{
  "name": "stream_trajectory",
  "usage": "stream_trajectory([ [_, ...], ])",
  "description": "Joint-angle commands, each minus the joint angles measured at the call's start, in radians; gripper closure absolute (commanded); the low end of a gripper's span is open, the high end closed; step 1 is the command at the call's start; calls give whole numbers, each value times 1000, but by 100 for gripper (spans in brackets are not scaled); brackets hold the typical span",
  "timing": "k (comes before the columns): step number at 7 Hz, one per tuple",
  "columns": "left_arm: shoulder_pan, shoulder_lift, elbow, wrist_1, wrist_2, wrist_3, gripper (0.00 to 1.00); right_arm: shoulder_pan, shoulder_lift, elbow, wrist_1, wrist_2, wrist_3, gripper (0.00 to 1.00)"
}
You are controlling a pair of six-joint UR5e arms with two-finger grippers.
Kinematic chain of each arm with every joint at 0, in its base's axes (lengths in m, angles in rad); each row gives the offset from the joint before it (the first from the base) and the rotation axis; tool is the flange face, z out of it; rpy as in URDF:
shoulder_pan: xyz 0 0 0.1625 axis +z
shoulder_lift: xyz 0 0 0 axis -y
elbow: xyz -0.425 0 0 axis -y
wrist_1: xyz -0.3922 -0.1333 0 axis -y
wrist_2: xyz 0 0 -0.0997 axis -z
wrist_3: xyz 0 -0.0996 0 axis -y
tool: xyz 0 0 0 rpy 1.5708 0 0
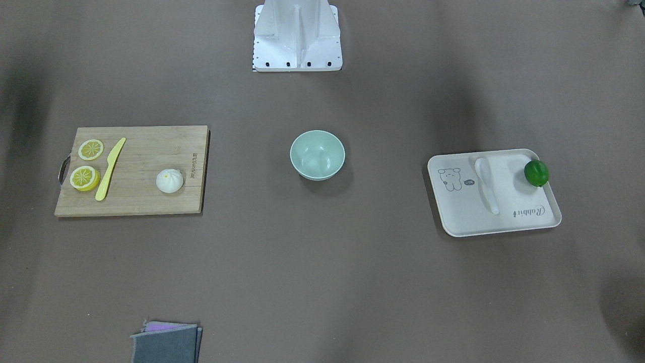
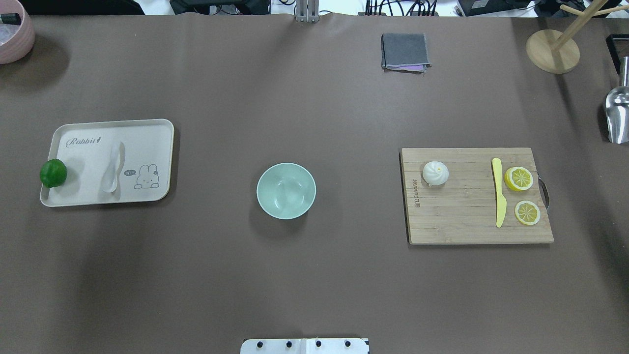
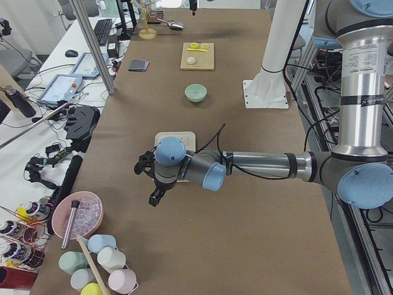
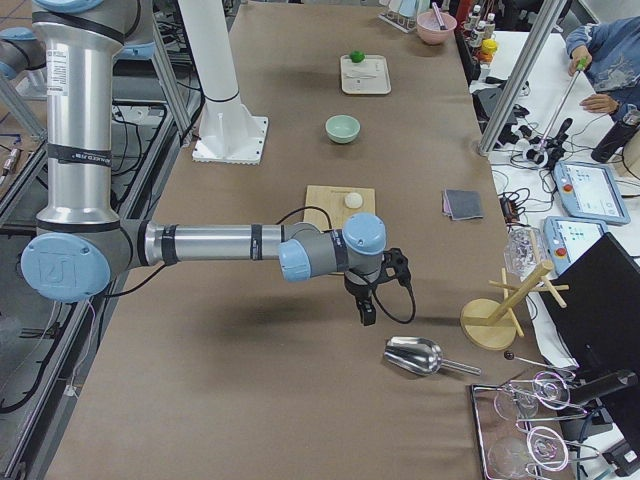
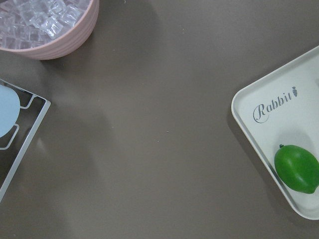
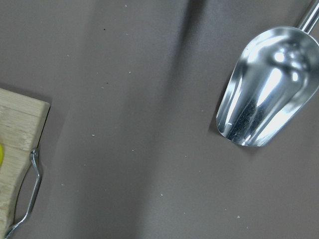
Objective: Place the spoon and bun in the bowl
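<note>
The mint-green bowl (image 2: 286, 191) stands empty at the table's middle, also in the front view (image 1: 317, 154). The white spoon (image 2: 113, 167) lies on the white rabbit tray (image 2: 147, 142) to the robot's left. The white bun (image 2: 435, 173) sits on the wooden cutting board (image 2: 467, 226) to the robot's right. Neither gripper shows in the overhead or front view. The left gripper (image 3: 153, 198) hangs over the table beyond the tray's outer end. The right gripper (image 4: 365, 310) hangs beyond the board's handle end. I cannot tell whether either is open or shut.
A green lime (image 2: 53, 172) sits on the tray's edge. A yellow knife (image 2: 499, 196) and two lemon slices (image 2: 519, 178) lie on the board. A folded grey cloth (image 2: 404, 51), a metal scoop (image 6: 264, 89), a pink ice bowl (image 5: 45, 25) and a wooden stand (image 2: 553, 49) stand around.
</note>
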Motion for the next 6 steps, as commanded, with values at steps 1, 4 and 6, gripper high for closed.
stream_trajectory([
  [1,4,-1,-9,-33,-29,4,2,0,2,4,0,-1,3,0],
  [4,4,1,-3,-32,-33,6,2,0,2,4,0,-1,3,0],
  [6,4,1,-1,-35,-23,4,2,0,8,3,0,-1,3,0],
])
